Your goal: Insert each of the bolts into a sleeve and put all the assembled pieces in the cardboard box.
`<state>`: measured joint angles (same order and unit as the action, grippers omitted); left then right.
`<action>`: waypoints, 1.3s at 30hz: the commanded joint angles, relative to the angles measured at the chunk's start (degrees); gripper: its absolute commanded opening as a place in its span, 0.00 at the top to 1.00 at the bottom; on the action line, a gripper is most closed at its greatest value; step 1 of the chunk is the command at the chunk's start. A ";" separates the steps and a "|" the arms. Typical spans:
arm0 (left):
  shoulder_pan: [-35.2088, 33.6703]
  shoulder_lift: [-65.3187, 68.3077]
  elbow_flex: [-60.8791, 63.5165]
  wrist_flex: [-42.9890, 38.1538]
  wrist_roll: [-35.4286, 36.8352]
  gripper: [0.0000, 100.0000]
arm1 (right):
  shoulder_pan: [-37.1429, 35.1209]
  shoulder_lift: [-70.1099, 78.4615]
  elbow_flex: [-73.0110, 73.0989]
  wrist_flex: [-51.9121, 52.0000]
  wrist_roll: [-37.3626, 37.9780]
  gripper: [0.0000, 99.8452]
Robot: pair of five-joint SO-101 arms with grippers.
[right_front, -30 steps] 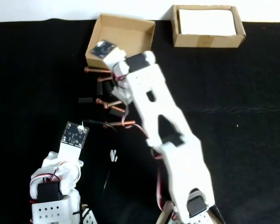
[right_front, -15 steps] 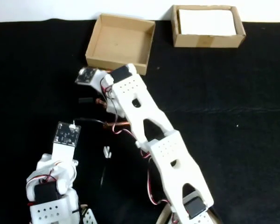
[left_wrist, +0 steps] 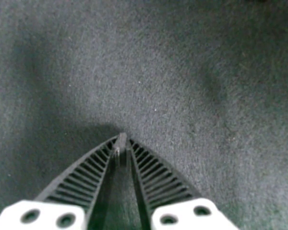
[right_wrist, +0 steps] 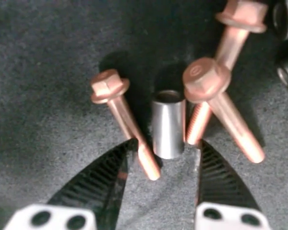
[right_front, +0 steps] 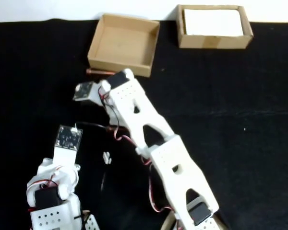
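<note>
Straddling a sleeve (right_wrist: 169,124) among bolts (right_wrist: 126,122)
Right gripper (right_wrist: 166,143) spread wide; left gripper (left_wrist: 121,140) pinched closed over dark cloth (left_wrist: 182,72); cardboard box (right_front: 121,48) upper left in overhead frame.

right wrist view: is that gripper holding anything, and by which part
Nothing is held. The right gripper is open around a sleeve, not clamping it; the left gripper is shut and empty.

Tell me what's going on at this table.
The right arm's tool is open over a grey metal sleeve, flanked by copper-coloured hex bolts lying on the black cloth table. The left arm's tool is shut over bare cloth, holding nothing. The open brown cardboard box holds no assembled pieces yet.
</note>
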<state>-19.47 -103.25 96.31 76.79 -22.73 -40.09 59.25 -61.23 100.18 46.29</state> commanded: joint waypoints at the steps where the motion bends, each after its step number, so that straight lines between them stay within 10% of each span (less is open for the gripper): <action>1: -0.66 -0.40 0.84 -0.35 -0.09 0.99 | -1.54 -0.31 -1.10 -0.66 0.79 0.80; 18: -0.66 -0.40 0.84 -0.35 -0.09 0.99 | -1.19 6.99 0.57 -6.20 0.44 0.81; 28: -0.66 -0.40 0.84 -0.35 -0.09 0.99 | 0.13 6.37 -0.04 -4.53 0.35 0.99; 39: -0.40 -0.48 -0.66 -7.38 -2.73 0.99 | 12.53 -5.67 -11.38 0.75 -5.27 0.99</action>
<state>-19.47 -103.25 96.22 73.27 -23.69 -33.32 62.95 -69.05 100.18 43.12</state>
